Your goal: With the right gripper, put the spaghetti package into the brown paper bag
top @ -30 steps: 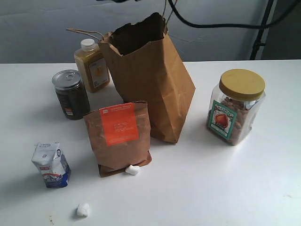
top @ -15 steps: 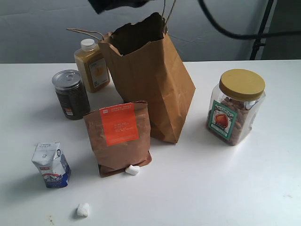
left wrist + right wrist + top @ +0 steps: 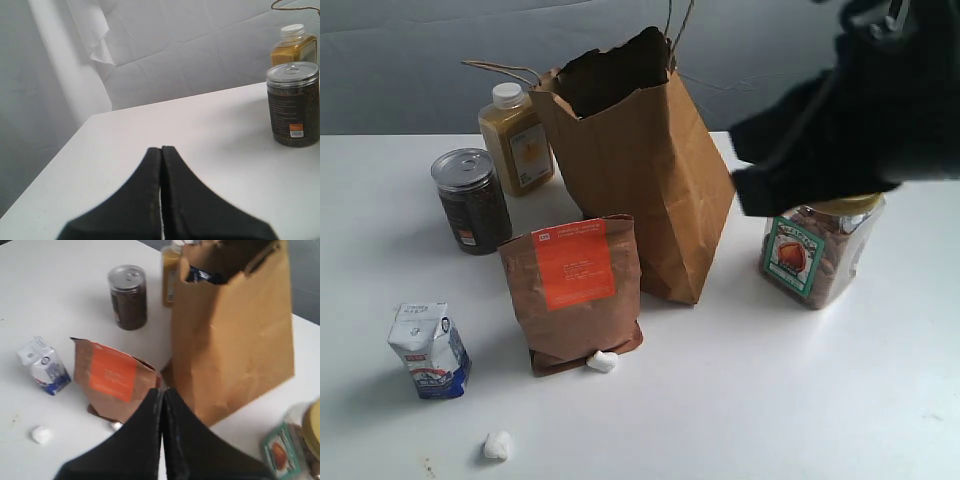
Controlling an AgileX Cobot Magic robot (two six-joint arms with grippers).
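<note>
Spaghetti package was down inside the brown paper bag, just a navy end peeking out at the open mouth. Right gripper hung clear of the bag, fingers pressed together, nothing held. Orange-labelled pouch stood just in front of the bag. Left gripper was closed and empty too, over bare table near the dark can.

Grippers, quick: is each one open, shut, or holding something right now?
Left gripper: shut, holding nothing.
Right gripper: shut, holding nothing.
</note>
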